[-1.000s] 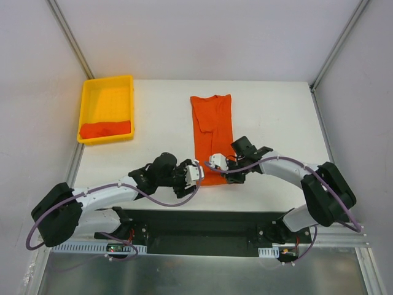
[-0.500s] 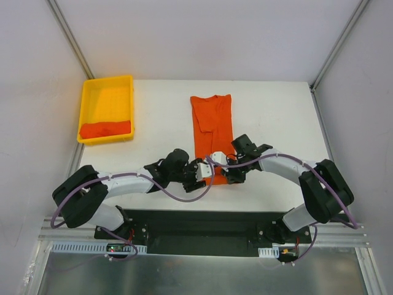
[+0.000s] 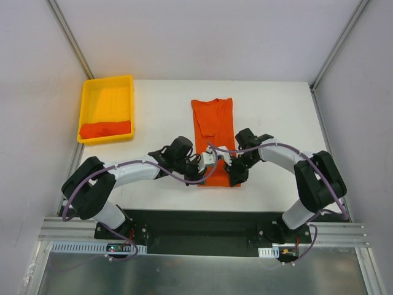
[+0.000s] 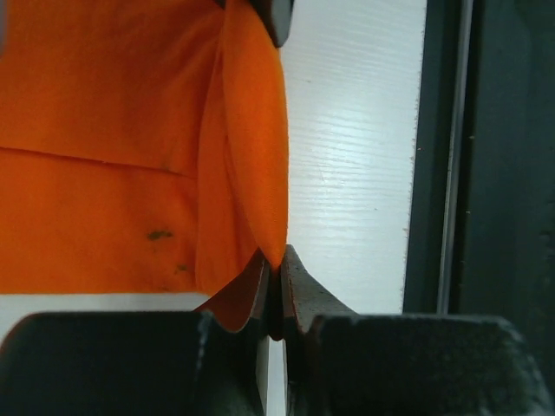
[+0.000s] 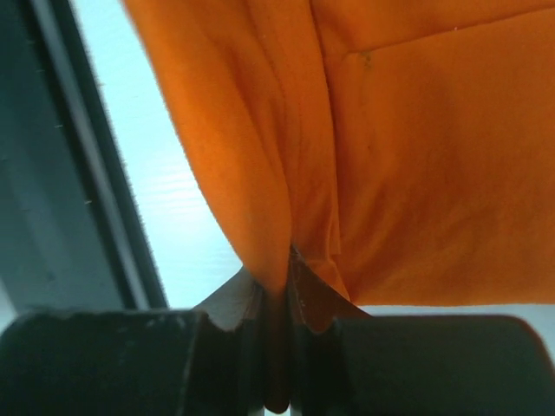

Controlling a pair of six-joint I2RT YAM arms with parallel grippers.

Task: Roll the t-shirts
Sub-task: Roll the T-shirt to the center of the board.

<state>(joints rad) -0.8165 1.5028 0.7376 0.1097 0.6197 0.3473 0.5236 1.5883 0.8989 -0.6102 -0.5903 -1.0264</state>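
shirt in work: a folded t-shirt (image 3: 212,120) lies flat as a narrow strip at the centre of the white table (image 3: 276,117), long axis running 12 to 6 o'clock, collar end at 12.
near hem: the near hem (image 3: 216,181) is at the 6 o'clock end, closest to the arm bases; judged the natural starting edge for a roll travelling toward 12.
left gripper: the left gripper (image 4: 276,260) is clenched on the hem's 7 o'clock corner; the wrist view shows a thin pleat of orange cloth pinched between the fingers and lifted just off the table.
right gripper: the right gripper (image 5: 282,276) is clamped on the 5 o'clock corner; a matching ridge of cloth rises into its closed fingers.
why two corners: holding both ends of one edge should keep the hem straight and taut, so the first turn stays even across the strip.
why folded narrow: sleeves are tucked in, so the roll should have uniform width.
other shirt: a second t-shirt (image 3: 105,129) sits bunched at the 6 o'clock end of the yellow tray (image 3: 92,98), at the table's 10 o'clock corner, well apart from the arms; rolled or merely crumpled, cannot tell.
stage: judged early, grip made, a first narrow turn of cloth already visible.
next need: lift and carry both corners over toward 12 in step.
risk: uneven pull would skew the roll.
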